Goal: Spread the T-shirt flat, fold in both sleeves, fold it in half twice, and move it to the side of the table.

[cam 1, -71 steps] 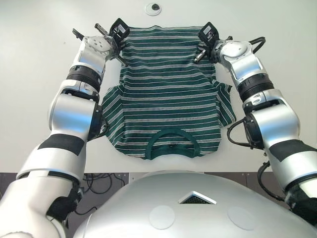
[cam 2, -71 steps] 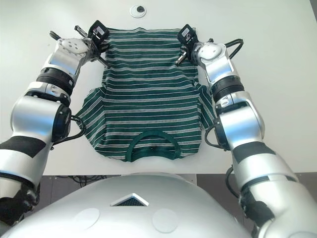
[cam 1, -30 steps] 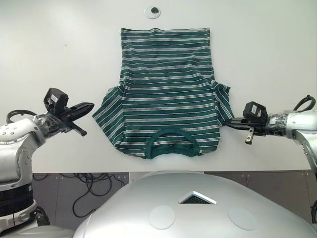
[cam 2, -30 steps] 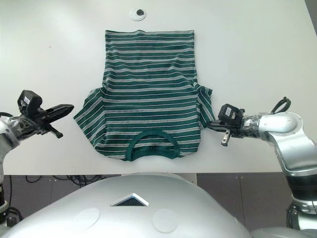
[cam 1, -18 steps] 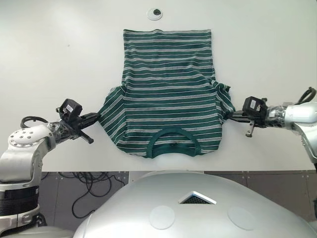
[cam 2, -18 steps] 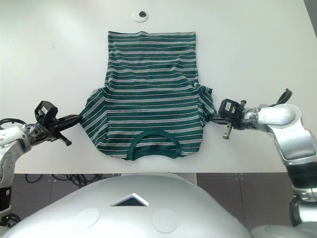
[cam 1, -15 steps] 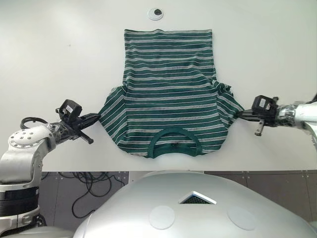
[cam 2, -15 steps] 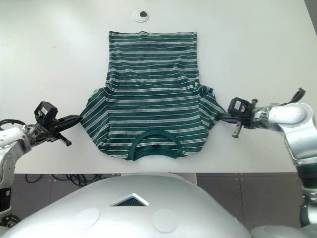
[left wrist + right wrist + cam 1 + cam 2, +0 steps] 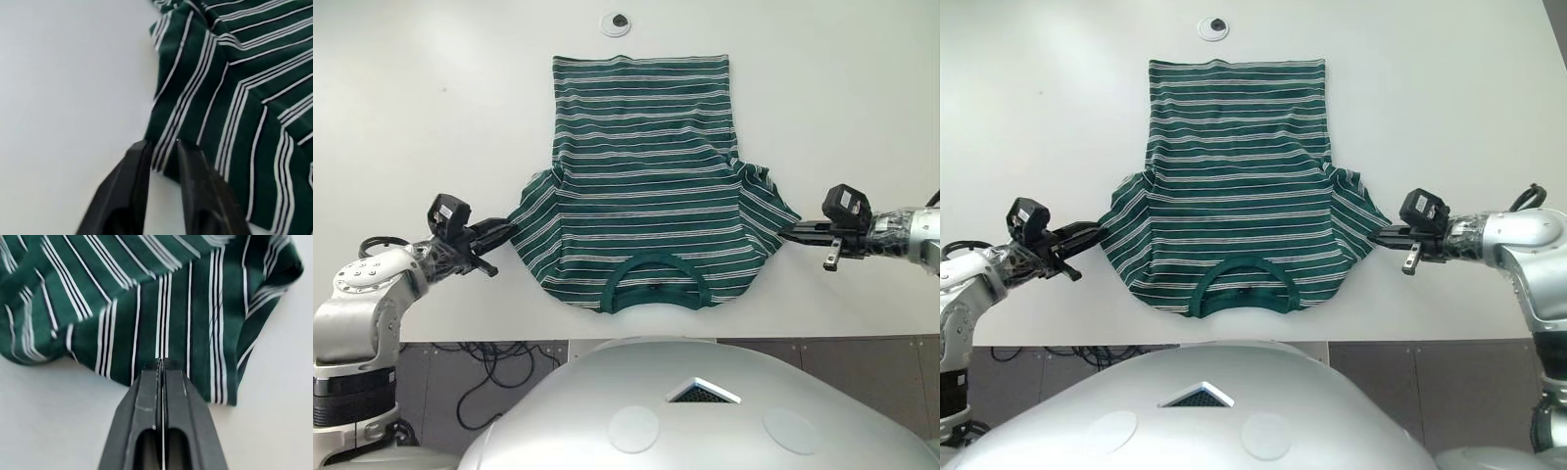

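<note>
A dark green T-shirt with white stripes lies on the white table, collar towards me and hem at the far side. Its body is flat; both short sleeves stick out sideways. My left gripper sits low at the left sleeve's outer edge. In the left wrist view its fingers stand slightly apart, open, with the sleeve hem reaching between the tips. My right gripper is shut and rests on top of the right sleeve's edge, which is drawn outward to a point.
A small round black-and-white disc is set in the table just beyond the shirt's hem. The table's near edge runs close under the collar, with cables on the floor below it. Bare table lies to both sides of the shirt.
Both arms came back from the far hem to the sleeves. The right gripper, still shut, came onto the right sleeve and dragged it outward; the left gripper slid in to the left sleeve's edge.
</note>
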{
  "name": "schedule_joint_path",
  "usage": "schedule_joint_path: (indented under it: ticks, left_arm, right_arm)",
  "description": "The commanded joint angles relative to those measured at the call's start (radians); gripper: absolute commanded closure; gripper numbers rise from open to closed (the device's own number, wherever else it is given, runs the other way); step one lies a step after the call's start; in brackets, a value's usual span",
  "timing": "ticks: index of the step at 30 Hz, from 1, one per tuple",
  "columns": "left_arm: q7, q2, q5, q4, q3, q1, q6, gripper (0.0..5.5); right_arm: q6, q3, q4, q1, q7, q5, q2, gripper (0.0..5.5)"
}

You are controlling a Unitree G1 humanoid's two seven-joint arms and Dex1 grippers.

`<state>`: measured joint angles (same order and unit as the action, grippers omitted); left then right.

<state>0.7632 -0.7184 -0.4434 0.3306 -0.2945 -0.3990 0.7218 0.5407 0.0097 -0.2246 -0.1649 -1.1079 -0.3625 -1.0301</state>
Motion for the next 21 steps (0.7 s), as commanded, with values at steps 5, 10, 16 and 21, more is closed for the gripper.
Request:
schedule_joint_path:
  ticks: [5,10,16,21]
  left_arm:
    - [0.005,-0.02,-0.012,-0.014,-0.012,0.0,0.026,4.02]
    - [0.016,-0.03,0.026,-0.031,0.036,-0.051,0.004,4.45]
    - [0.022,-0.008,-0.021,-0.005,0.001,-0.023,-0.031,5.42]
    - [0.064,0.023,-0.192,0.119,-0.064,-0.003,0.0,5.49]
  right_arm:
    - [0.034,-0.025,-0.034,0.01,0.004,-0.025,0.009,5.5]
    - [0.037,-0.029,-0.022,0.024,0.022,-0.025,0.017,5.5]
    - [0.031,-0.03,0.004,0.031,0.039,-0.022,0.022,5.5]
    - [0.018,-0.031,0.022,0.026,0.038,-0.019,0.02,5.5]
